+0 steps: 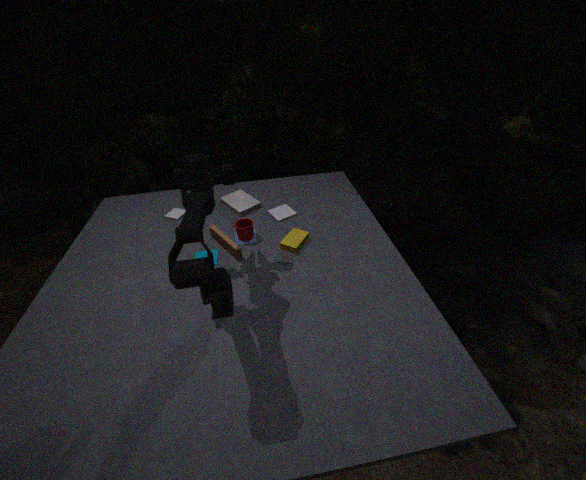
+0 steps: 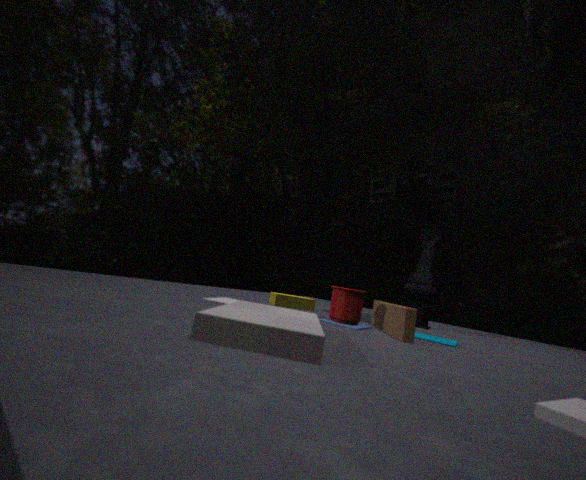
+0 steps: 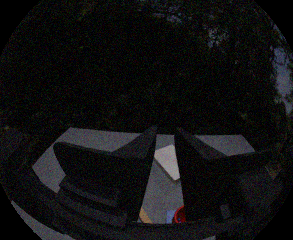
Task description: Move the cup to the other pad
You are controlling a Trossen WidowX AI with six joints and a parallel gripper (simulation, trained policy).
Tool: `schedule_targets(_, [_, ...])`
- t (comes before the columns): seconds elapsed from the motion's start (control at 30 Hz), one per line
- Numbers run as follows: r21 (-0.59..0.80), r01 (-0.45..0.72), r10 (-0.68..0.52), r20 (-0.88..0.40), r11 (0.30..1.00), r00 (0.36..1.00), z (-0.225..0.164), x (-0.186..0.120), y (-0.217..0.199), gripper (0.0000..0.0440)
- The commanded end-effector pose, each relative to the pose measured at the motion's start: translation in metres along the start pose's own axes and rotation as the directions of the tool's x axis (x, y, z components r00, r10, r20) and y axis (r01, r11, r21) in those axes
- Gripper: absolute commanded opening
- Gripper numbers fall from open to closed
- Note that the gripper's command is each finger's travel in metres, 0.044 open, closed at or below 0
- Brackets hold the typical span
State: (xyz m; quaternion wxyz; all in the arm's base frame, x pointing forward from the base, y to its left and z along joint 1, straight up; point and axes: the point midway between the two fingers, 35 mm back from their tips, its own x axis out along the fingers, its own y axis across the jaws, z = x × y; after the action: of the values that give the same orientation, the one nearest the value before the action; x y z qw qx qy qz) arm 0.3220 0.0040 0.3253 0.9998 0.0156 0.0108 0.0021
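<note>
The red cup [image 1: 244,230] [image 2: 346,305] [image 3: 180,215] stands upright on the blue pad [image 1: 252,240] [image 2: 363,326] [image 3: 169,217]. No marbles can be made out in its dark inside. The cyan pad [image 1: 214,255] [image 2: 436,339] lies on the other side of the wooden block, with nothing seen on it. My gripper [image 3: 165,131] is raised above the table, away from the cup. Its fingers are nearly together, with a narrow gap and nothing held between them. It is very dark in the top and exterior views.
A wooden block [image 1: 226,241] [image 2: 394,320] stands between the two pads. A yellow block [image 1: 294,240] [image 2: 292,301] lies on the cup's other side. A thick white slab [image 1: 240,200] [image 2: 259,330] and thin white pieces [image 1: 282,211] [image 1: 175,213] [image 2: 577,417] lie farther back.
</note>
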Motion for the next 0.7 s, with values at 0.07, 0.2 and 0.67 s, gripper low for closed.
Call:
schedule_targets(0.07, [0.026, -0.005, 0.007, -0.071, 1.0, 0.997, -0.006, 0.008, 0.006, 0.0059])
schedule_targets(0.2, [0.045, -0.015, 0.02, -0.122, 0.999, 0.992, -0.011, 0.014, 0.012, 0.0114])
schedule_targets(0.67, [0.114, -0.012, 0.048, -0.317, 0.993, 0.947, -0.031, 0.03, 0.029, 0.0132])
